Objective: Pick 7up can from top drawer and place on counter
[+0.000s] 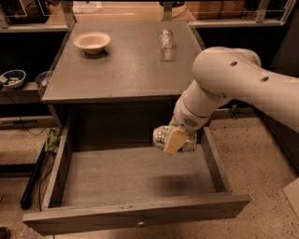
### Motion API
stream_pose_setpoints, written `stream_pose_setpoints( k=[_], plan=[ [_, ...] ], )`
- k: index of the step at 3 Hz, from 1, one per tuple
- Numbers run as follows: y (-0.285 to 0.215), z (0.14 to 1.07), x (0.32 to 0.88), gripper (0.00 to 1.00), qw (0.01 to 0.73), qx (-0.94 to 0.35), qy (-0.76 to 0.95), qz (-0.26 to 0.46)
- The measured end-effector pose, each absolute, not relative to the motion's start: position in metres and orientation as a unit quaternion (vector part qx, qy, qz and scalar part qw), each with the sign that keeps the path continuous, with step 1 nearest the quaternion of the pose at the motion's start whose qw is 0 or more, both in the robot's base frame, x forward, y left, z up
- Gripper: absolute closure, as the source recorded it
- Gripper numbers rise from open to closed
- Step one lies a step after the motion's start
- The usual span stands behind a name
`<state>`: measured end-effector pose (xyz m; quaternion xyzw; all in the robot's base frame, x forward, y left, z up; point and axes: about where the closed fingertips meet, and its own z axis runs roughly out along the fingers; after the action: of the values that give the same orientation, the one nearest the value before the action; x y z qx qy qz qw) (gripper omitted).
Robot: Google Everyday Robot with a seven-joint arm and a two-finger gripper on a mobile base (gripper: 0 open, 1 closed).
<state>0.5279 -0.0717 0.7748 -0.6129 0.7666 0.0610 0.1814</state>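
Note:
The top drawer (135, 215) stands pulled out below the counter (121, 70), and its inside is bare. My gripper (176, 140) is shut on the 7up can (161, 137), a silver can held on its side. The can hangs in the air above the drawer floor, just in front of the counter's front edge and below its top. A tan finger pad (174, 141) lies across the can. My white arm (233, 79) reaches in from the right.
A tan bowl (92, 42) sits at the counter's back left. A clear plastic bottle (166, 42) lies at the back right. A tan wooden surface with metal rails (131, 11) runs behind. A small bowl (11, 78) sits on a left shelf.

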Motion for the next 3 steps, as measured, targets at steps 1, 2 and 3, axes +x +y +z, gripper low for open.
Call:
stream_pose_setpoints(
  k=[1, 2, 3],
  plan=[
    [-0.072, 0.777, 0.531, 1.00, 0.183, -0.613, 0.767, 0.059],
    [-0.072, 0.787, 0.544, 1.00, 0.190, -0.611, 0.766, 0.052],
    [-0.072, 0.820, 0.557, 1.00, 0.202, -0.620, 0.758, 0.026]
  ],
)
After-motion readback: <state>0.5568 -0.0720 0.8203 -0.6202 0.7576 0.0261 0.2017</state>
